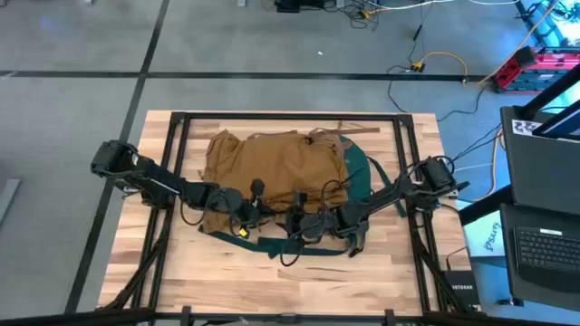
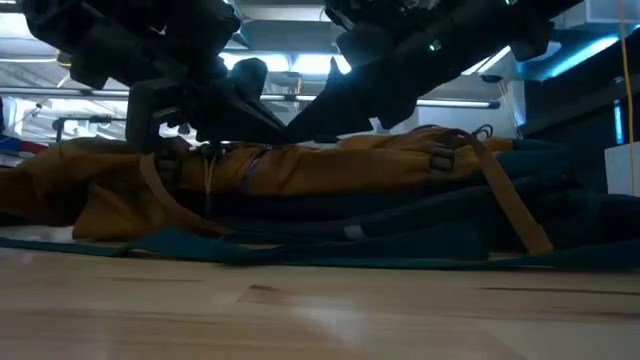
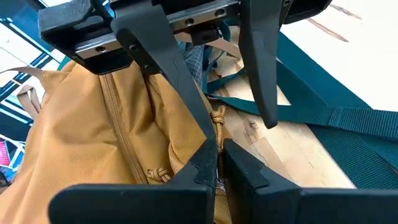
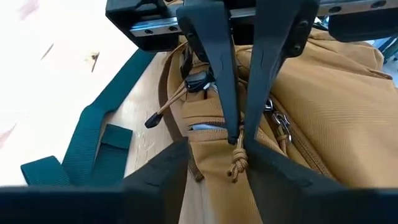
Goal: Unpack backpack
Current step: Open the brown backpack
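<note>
At the near edge of the backpack [image 1: 276, 172], which lies flat with its long axis across mid-table, a knotted zipper cord [image 4: 237, 160] is pinched by the left gripper; just beside it, the right gripper is spread over the zipper; both arms are equally near.

Overhead view evenly lit, slightly soft. Low view dim, backlit by ceiling strip lights [image 2: 300, 75]; arms silhouetted, near tabletop [image 2: 320, 310] blurred. Wrist views bright, pale wood washed out.
</note>
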{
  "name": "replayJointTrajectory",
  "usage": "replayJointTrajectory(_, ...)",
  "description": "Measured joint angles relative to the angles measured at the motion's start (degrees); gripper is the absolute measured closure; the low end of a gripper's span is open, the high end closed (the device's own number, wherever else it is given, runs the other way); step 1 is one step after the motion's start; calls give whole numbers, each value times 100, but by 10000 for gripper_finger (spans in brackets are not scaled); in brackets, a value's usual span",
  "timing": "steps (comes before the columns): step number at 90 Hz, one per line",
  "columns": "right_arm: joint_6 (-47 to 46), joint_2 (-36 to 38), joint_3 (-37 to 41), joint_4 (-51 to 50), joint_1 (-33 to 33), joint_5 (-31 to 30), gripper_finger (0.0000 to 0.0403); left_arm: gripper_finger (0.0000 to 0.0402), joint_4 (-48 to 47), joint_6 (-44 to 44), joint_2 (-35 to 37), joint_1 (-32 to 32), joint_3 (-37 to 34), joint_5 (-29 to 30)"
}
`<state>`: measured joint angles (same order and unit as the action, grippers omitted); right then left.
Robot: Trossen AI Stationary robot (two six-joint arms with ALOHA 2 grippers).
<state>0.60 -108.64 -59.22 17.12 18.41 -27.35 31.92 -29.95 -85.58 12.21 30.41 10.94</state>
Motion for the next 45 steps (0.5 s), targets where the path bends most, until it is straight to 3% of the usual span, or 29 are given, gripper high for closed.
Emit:
replayJointTrajectory(30, 15, 0, 0, 20, -9, -55, 385, 401, -11, -2, 2, 4, 0, -28)
replayJointTrajectory(45, 132, 0, 0, 15, -9, -122, 395, 401, -8, 69, 2, 4, 0, -26)
